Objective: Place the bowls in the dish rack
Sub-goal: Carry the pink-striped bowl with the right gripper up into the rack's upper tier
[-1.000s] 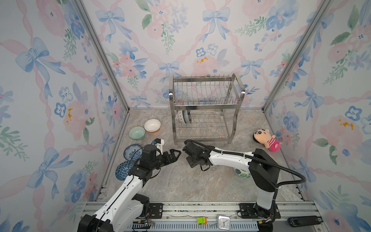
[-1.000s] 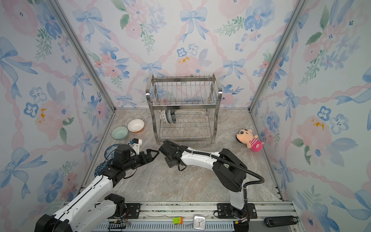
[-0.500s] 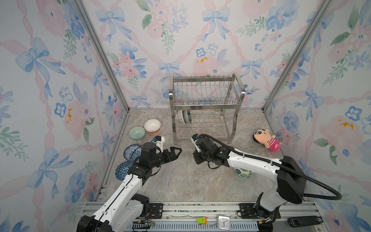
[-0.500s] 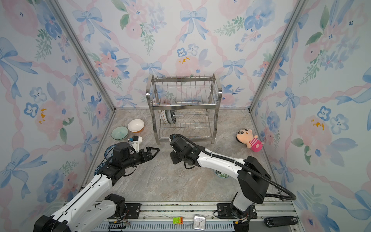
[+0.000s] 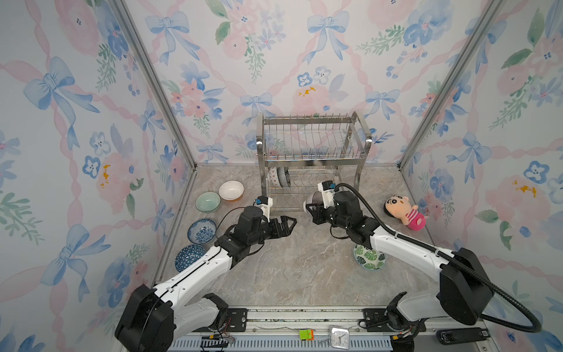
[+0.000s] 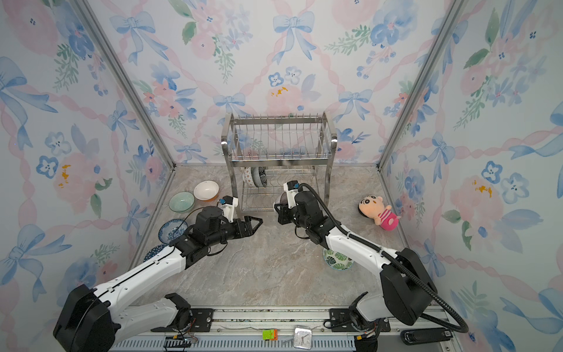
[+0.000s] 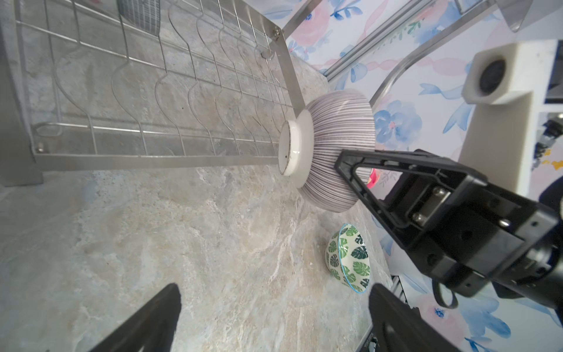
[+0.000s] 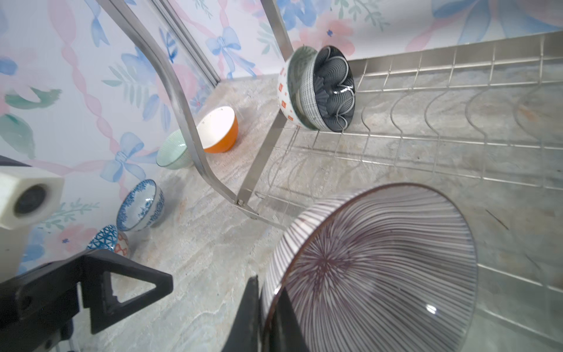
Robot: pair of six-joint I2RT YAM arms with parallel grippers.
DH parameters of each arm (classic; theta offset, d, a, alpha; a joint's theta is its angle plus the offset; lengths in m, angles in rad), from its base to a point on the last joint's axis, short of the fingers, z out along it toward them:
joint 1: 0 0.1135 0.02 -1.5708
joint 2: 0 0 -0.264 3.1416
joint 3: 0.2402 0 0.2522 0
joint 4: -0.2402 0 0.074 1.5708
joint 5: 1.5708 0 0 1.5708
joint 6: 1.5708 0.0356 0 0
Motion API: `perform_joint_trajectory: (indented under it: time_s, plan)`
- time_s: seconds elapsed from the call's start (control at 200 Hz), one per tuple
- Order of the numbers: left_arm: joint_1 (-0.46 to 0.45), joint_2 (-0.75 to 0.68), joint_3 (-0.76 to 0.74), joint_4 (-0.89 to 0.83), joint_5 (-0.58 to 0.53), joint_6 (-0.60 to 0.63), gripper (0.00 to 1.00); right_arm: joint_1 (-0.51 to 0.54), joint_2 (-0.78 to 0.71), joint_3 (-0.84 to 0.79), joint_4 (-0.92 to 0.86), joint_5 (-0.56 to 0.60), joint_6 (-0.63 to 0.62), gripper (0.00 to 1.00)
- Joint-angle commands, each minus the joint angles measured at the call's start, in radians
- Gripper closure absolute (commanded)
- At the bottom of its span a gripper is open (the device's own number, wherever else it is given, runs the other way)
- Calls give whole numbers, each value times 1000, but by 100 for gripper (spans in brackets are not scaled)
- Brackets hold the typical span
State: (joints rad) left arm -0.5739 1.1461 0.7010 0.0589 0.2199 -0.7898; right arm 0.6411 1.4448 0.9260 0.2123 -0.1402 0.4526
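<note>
Your L pincer [image 5: 283,225] hangs wide open, empty, over mid tabletop [image 5: 289,274]. R pincer [image 5: 308,207] is clamped on the striped bowl [image 7: 335,146] by its rim, bowl on edge at the rack [image 5: 313,146] lower tier's front edge. A sec ago it was beside the L pincer. Next you'd slot it in upright, by the racked bowls [image 5: 278,176].

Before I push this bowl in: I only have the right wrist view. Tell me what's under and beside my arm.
Observer: A green leaf bowl stands on the table, partly hidden under the right arm.
Operator: Report the left gripper.
Observer: The left gripper hangs open and empty in front of the dish rack, apart from your striped bowl.
Operator: Give me the far right side.
Observer: A plush doll lies on the table to the rack's right, apart from the arm.
</note>
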Motion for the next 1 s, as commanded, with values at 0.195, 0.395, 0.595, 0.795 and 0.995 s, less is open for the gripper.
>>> perform_joint_trajectory:
  time_s: [0.195, 0.395, 0.595, 0.795, 0.995]
  plan:
    - [-40, 157, 226, -39, -221, 93, 2, -77, 159, 55, 362, -83, 83, 100]
    - [-49, 235, 257, -24, -254, 79, 2, -105, 300, 136, 463, -93, 141, 100]
    - [-49, 229, 237, 6, -247, 111, 2, -138, 435, 248, 502, -119, 191, 100]
    - [-58, 245, 226, -3, -250, 123, 2, -167, 562, 352, 562, -154, 245, 100]
    - [-52, 252, 243, -26, -264, 124, 2, -179, 682, 445, 636, -178, 310, 100]
